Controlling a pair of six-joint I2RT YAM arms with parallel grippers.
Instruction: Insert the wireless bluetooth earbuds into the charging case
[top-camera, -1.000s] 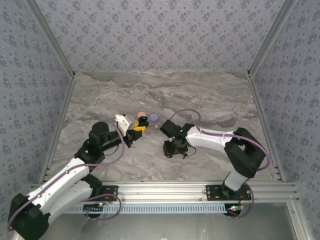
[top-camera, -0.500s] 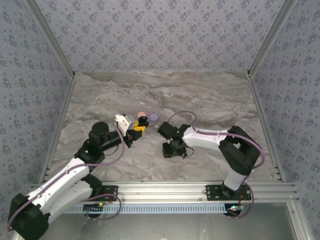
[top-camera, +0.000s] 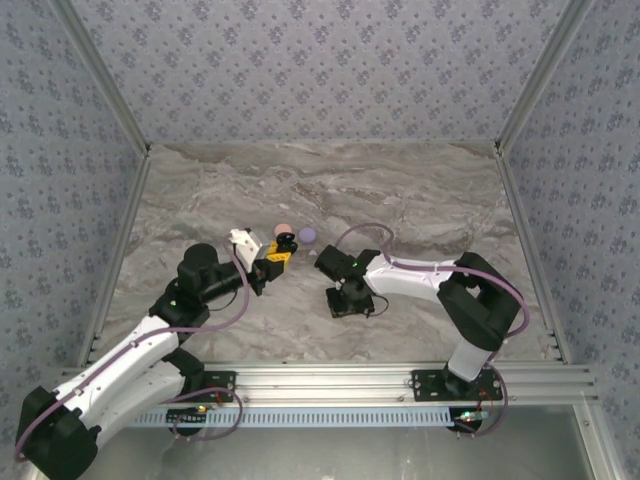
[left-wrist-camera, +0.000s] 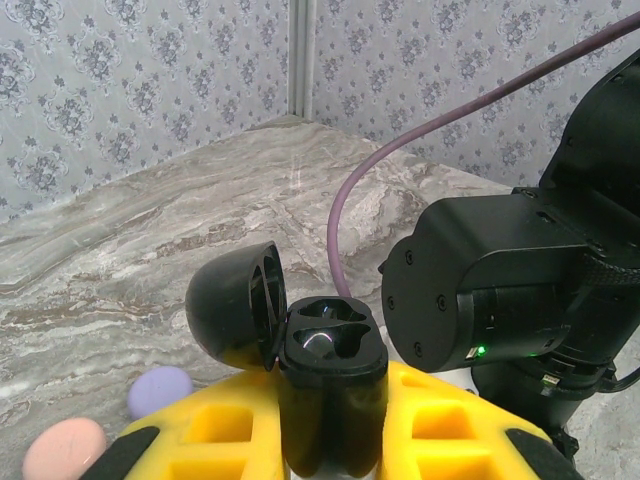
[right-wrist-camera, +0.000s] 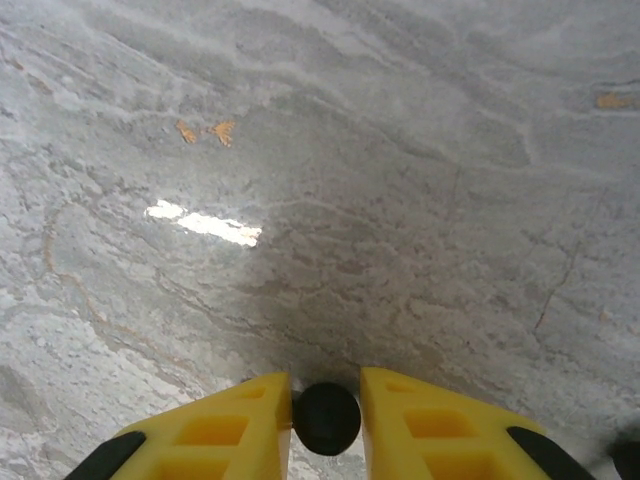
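Observation:
My left gripper (left-wrist-camera: 330, 425) is shut on a black charging case (left-wrist-camera: 332, 345) and holds it upright between its yellow fingers (left-wrist-camera: 220, 430). The hinged lid (left-wrist-camera: 232, 310) stands open to the left, and both sockets look dark and glossy. From above, this left gripper (top-camera: 274, 256) sits left of centre with the black charging case (top-camera: 288, 241) at its tip. My right gripper (right-wrist-camera: 326, 400) is shut on a small round black earbud (right-wrist-camera: 326, 418) just above the marble. In the top view the right gripper (top-camera: 346, 302) points down at the table.
A pink round case (top-camera: 283, 228) and a lilac round case (top-camera: 307, 235) lie just beyond the held case; the lilac case (left-wrist-camera: 160, 390) and pink case (left-wrist-camera: 63, 447) lie low left in the left wrist view. The right arm's black wrist (left-wrist-camera: 500, 290) looms close beside the case. Marble table (top-camera: 420, 200) with patterned walls.
The right arm has folded slightly leftward, shifting its gripper a little left and nearer the front edge. The left arm and the open case have stayed still.

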